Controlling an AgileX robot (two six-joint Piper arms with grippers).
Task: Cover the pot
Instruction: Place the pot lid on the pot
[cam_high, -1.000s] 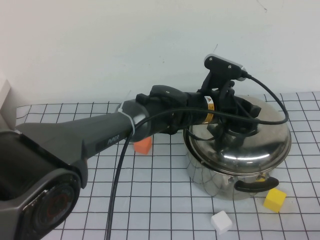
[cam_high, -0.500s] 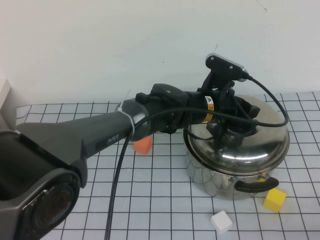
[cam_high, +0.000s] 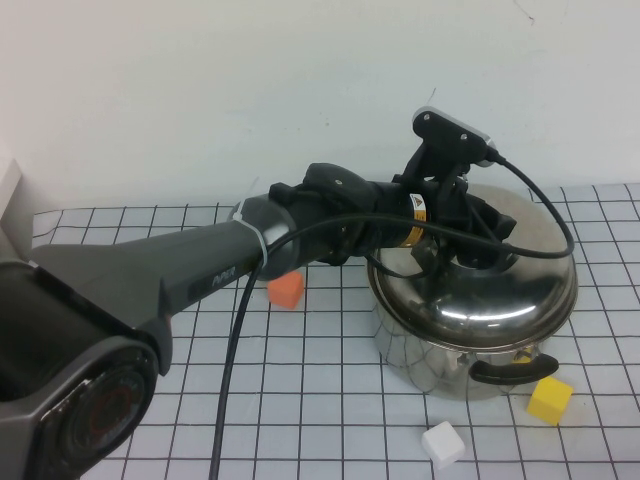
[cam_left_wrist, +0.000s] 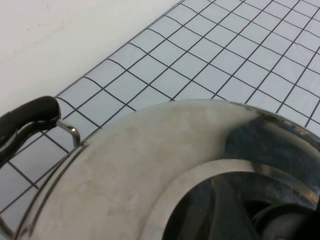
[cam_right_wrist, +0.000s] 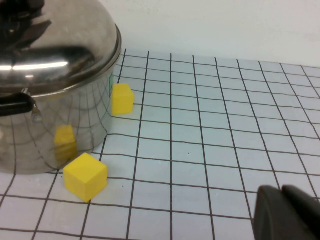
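Crowding pot (cam_high: 455, 350) — yellow block (cam_high: 549, 398), white block (cam_high: 442, 444), orange block (cam_high: 286, 290) | left hand (cam_high: 470, 250) over lid (cam_high: 500, 285) — grip unclear

A white table (cam_high: 330, 400) ruled with a black grid carries the steel pot (cam_high: 440, 355) toward its right side. An orange block (cam_high: 286, 289) lies to the pot's left, a white block (cam_high: 442, 444) in front, a yellow block (cam_high: 550, 398) just beside its near handle, and a second yellow block (cam_right_wrist: 121, 99) sits against the pot's wall.
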